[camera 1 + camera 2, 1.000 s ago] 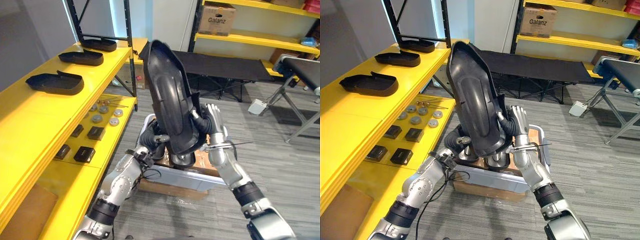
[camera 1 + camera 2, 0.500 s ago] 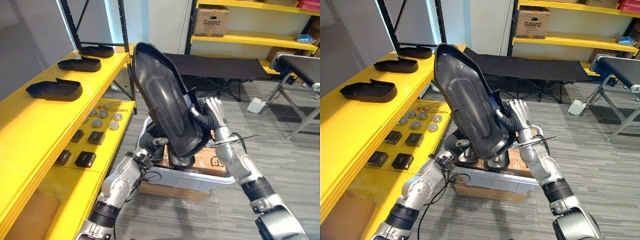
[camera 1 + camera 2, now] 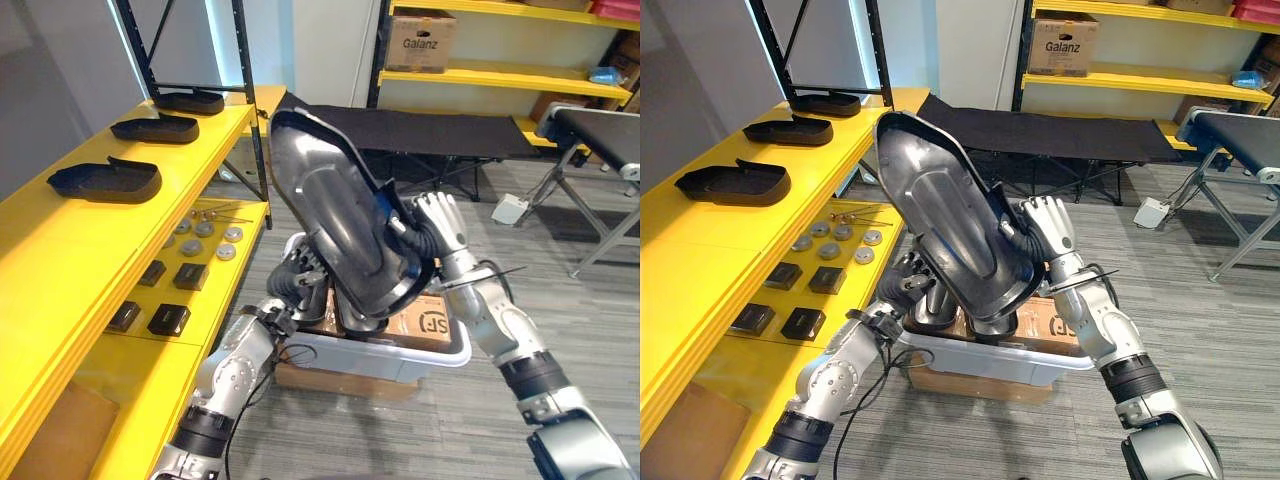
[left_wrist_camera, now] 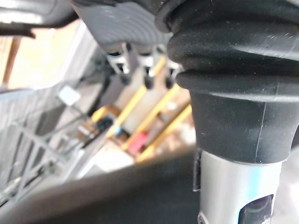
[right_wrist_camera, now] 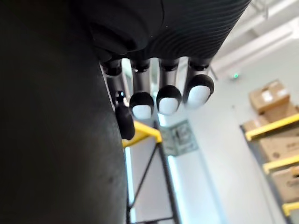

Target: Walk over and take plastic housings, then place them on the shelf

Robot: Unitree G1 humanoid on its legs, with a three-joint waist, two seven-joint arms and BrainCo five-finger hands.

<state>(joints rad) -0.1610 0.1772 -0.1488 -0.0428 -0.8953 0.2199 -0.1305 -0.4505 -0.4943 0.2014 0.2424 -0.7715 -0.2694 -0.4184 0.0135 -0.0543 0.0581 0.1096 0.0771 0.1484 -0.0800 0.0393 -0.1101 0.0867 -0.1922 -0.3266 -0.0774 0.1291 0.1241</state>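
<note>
A large black plastic housing [image 3: 340,210] hangs tilted in the air between my hands, its top leaning toward the yellow shelf [image 3: 60,250]. My right hand [image 3: 440,222] grips its right rim, fingers curled beside the dark shell [image 5: 56,116]. My left hand [image 3: 912,285] is open at the lower left edge with straight fingers [image 4: 122,65], partly hidden by the housing. Three smaller black housings [image 3: 105,180] lie in a row on the shelf's top board.
Under the housing stands a white bin [image 3: 400,350] on a cardboard box [image 3: 330,382]. The lower shelf board holds metal discs [image 3: 205,240] and small black blocks [image 3: 170,318]. A black shelf post [image 3: 240,60] rises by the far end. A black cot [image 3: 440,130] stands behind.
The housing has tipped from nearly upright to a stronger slant, its top lower. My right hand has shifted a little to the right with it. The camera has also moved.
</note>
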